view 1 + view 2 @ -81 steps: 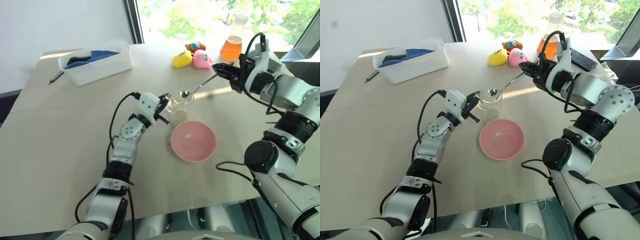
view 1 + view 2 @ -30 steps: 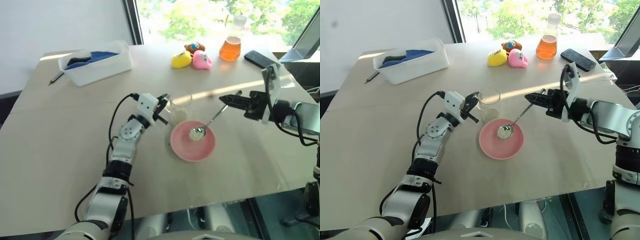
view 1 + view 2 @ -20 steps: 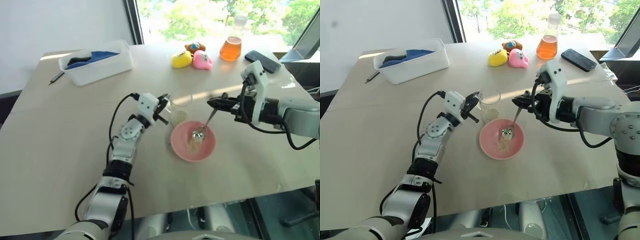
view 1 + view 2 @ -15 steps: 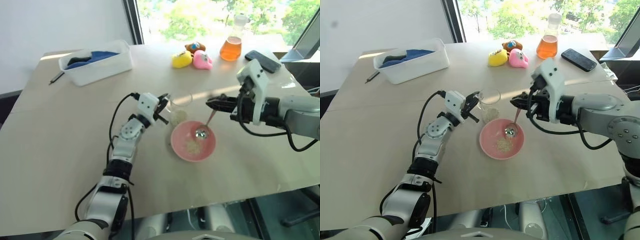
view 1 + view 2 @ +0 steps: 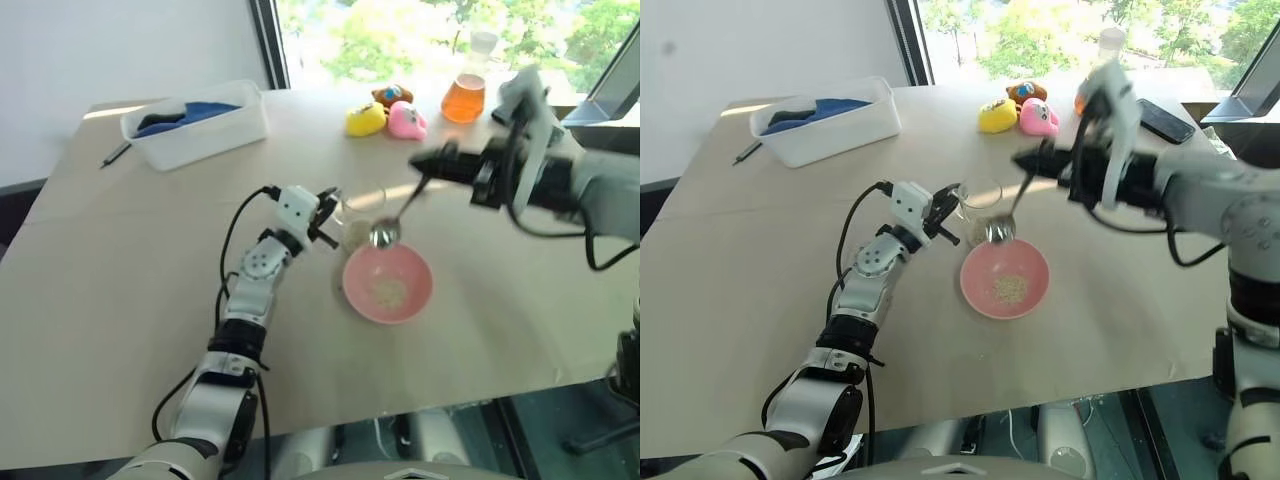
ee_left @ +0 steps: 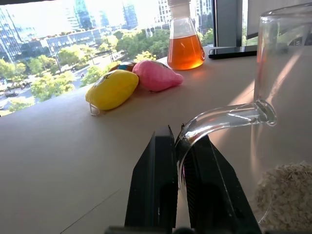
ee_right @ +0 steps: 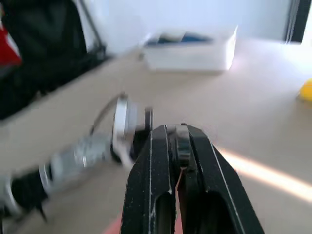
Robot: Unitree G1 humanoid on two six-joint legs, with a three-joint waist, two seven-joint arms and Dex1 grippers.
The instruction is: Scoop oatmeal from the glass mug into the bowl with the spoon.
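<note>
Left eye view: slim silver metal spoon clamped in right gripper; clear glass mug handle pinched by left gripper. Spoon should be dipped steeply into beige oatmeal, beside pink round bowl.

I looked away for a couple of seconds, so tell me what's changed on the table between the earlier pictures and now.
The right end effector carried the spoon from the glass mug to the bowl, tipped out oatmeal, which now lies there, then lifted the empty spoon back toward the mug. The left end effector stays shut on the mug's handle; mug and bowl haven't moved.
</note>
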